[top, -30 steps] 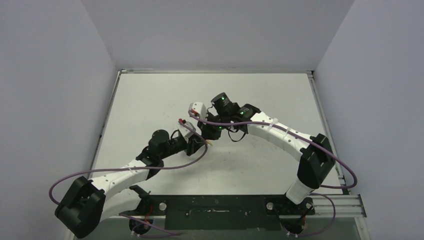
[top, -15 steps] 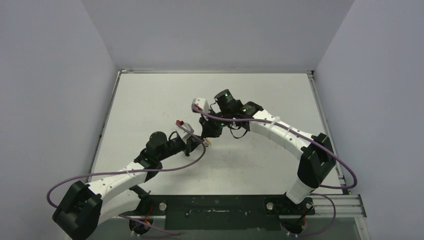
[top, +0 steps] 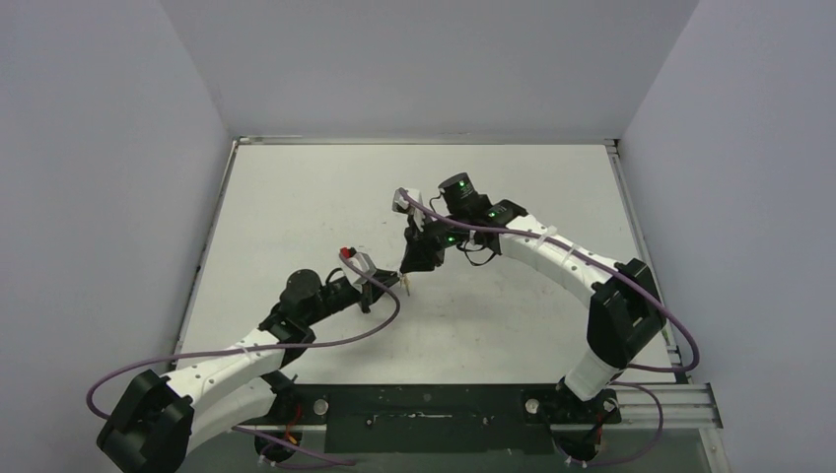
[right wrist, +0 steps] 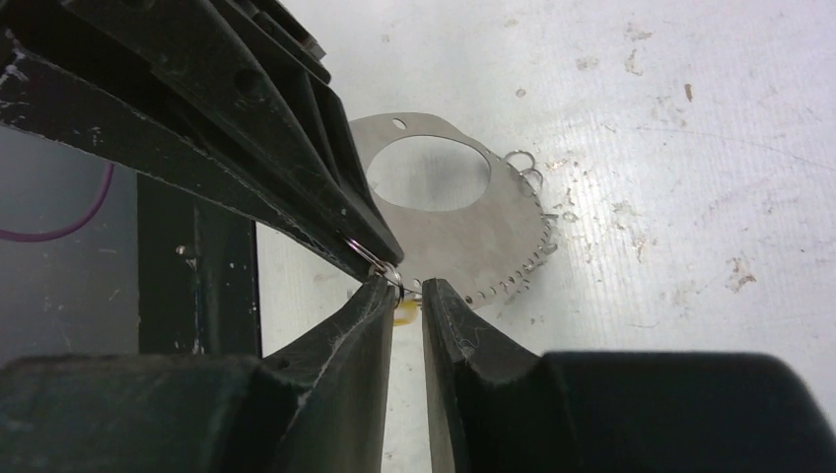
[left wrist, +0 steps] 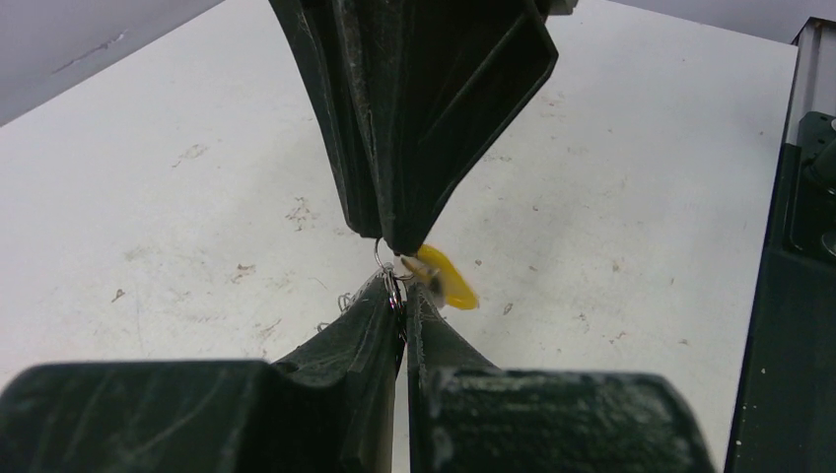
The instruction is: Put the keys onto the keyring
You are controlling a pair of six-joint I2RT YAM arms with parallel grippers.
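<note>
My left gripper (left wrist: 398,288) is shut on a small silvery ring (left wrist: 382,258), held edge-on between its tips. A yellow-headed key (left wrist: 446,281) hangs blurred from that ring. My right gripper (right wrist: 405,288) meets it tip to tip, its jaws nearly closed with the ring's thin wire (right wrist: 383,264) across their tips. The yellow head (right wrist: 403,314) shows through the gap. The keyring (right wrist: 493,232) hangs in the air below, a thin silvery loop with small holes and rings (right wrist: 522,166) along its edge. From above, both grippers (top: 400,279) meet mid-table. The black-headed key is out of view.
The white table (top: 296,197) is scuffed and walled on three sides. A black base rail (left wrist: 789,296) runs along the near edge. Purple cables (top: 325,340) loop beside both arms.
The left arm's wrist has drawn back toward the near left and the right wrist has shifted right and farther away. The fingertips stay together at mid-table.
</note>
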